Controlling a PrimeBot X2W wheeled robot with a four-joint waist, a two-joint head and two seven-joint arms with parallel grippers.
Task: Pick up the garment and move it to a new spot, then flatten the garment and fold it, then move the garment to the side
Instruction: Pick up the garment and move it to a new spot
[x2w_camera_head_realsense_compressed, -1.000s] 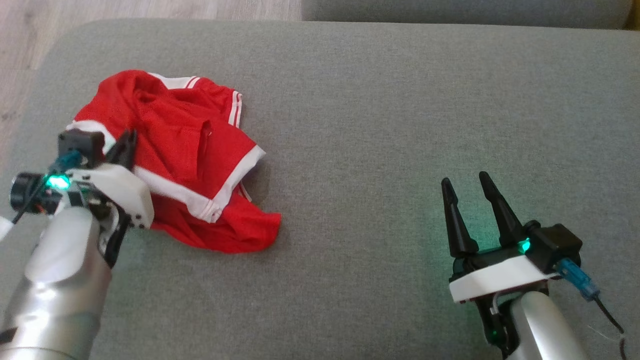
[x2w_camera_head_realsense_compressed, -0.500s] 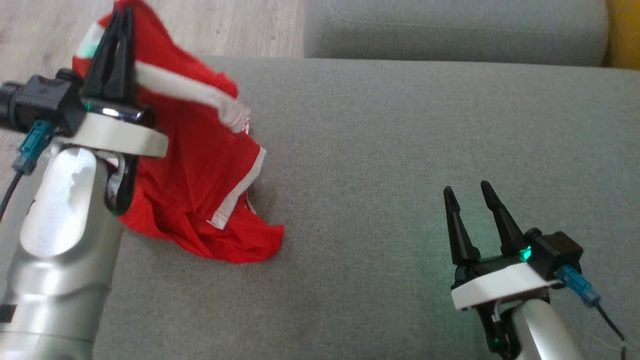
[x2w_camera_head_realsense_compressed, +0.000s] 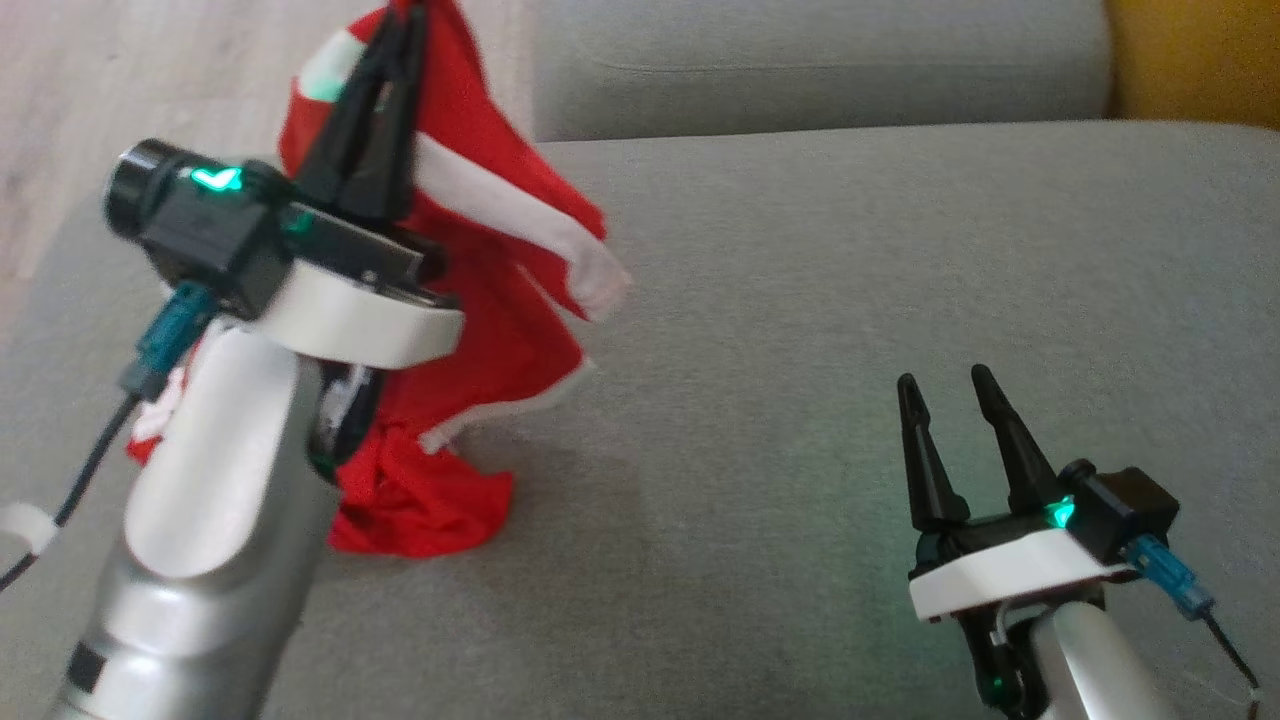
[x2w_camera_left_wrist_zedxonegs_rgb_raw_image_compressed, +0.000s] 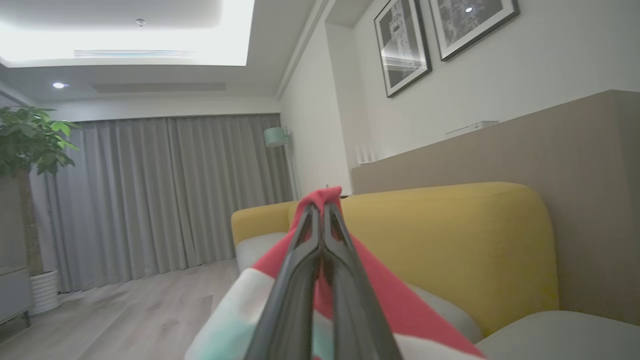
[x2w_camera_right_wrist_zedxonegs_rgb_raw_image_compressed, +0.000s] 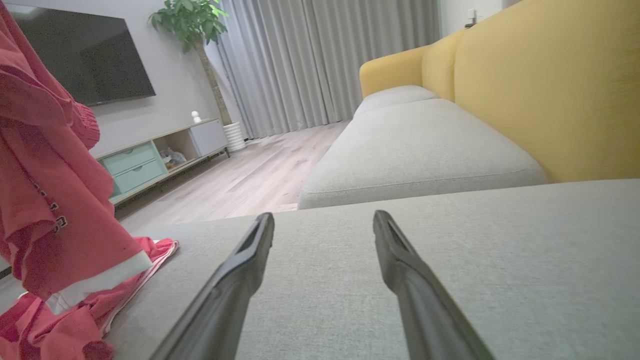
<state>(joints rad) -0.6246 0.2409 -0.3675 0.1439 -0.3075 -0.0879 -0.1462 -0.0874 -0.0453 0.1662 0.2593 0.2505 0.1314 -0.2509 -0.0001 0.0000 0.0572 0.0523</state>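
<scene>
raise the left gripper (x2w_camera_head_realsense_compressed: 400, 40), pinched fully shut on an upper fold of the red knit garment with white bands (x2w_camera_head_realsense_compressed: 500, 300), high enough to bring the bunched lower end clear of the flat grey woven sofa cushion (x2w_camera_head_realsense_compressed: 850, 250); at present hangs from the fingertips with that lower end touching the cushion near its left edge. carry slowly and level toward the open middle of the cushion, likely the safest new spot, well short of the edge and the pale wooden floor (x2w_camera_head_realsense_compressed: 150, 60) beyond. trust the grip only so far: thin fold, slack cloth, so probably prone to slipping under a jerk. hold the right gripper (x2w_camera_head_realsense_compressed: 945, 385), fingers spread wide and empty, low over the cushion to the right, ready to catch a hanging corner for the flattening. lower until most of the cloth lies down before letting go.
</scene>
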